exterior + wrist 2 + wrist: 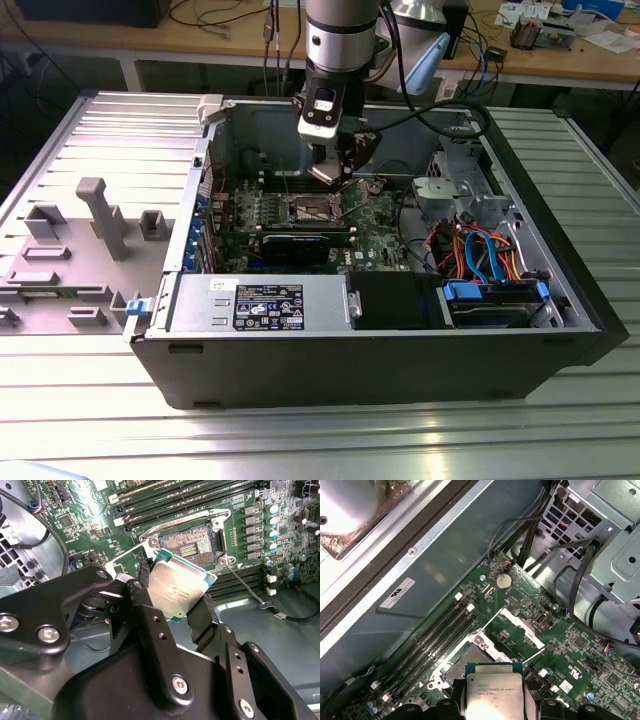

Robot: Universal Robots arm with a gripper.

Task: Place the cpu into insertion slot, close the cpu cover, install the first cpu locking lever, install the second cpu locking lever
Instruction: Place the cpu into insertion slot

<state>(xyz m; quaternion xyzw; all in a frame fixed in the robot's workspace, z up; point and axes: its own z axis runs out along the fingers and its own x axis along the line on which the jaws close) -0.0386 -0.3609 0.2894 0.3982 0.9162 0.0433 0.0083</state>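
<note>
Hovering above the insertion slot (192, 542), upper centre of the exterior view, the cpu (180, 587) is clamped by the gripper (337, 175); cpu cover (517, 622) is seen open; insertion, closing and both lever steps are left.

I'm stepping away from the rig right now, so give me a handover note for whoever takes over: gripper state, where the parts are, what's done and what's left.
Gripper: shut on the cpu, gripped by its edges and tilted, above the green board.
Insertion slot: uncovered, contacts bare, just beyond the cpu.
Cpu cover: swung open beside the slot.
Done: the cpu is in the gripper, close to the slot.
Left: cpu not yet seated, cover not closed, neither locking lever installed.
</note>
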